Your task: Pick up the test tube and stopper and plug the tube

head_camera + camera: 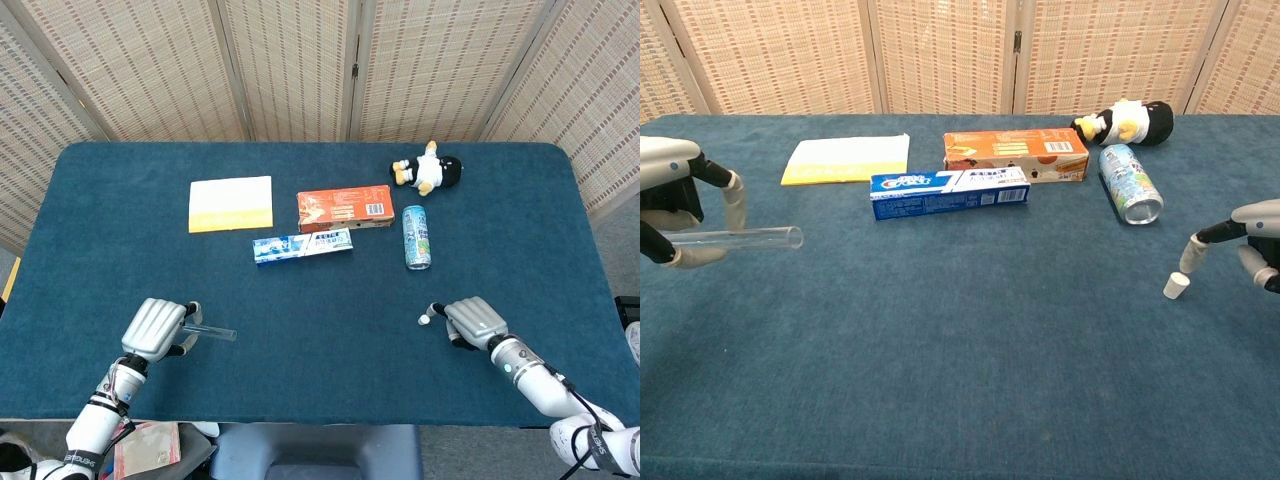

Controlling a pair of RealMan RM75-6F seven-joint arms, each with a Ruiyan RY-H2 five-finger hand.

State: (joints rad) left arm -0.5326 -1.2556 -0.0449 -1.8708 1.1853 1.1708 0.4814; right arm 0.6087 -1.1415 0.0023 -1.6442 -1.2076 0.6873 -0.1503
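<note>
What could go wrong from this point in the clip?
The stopper is small and lies loose on the cloth beside the right hand; a fingertip could nudge it away rather than pinch it. The left hand holds the test tube near one end, so the tube may tilt during plugging.

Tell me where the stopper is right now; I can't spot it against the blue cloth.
In the chest view the stopper sits on the table's right side, just below the right hand's fingertip, nearer the camera than the can.
</note>
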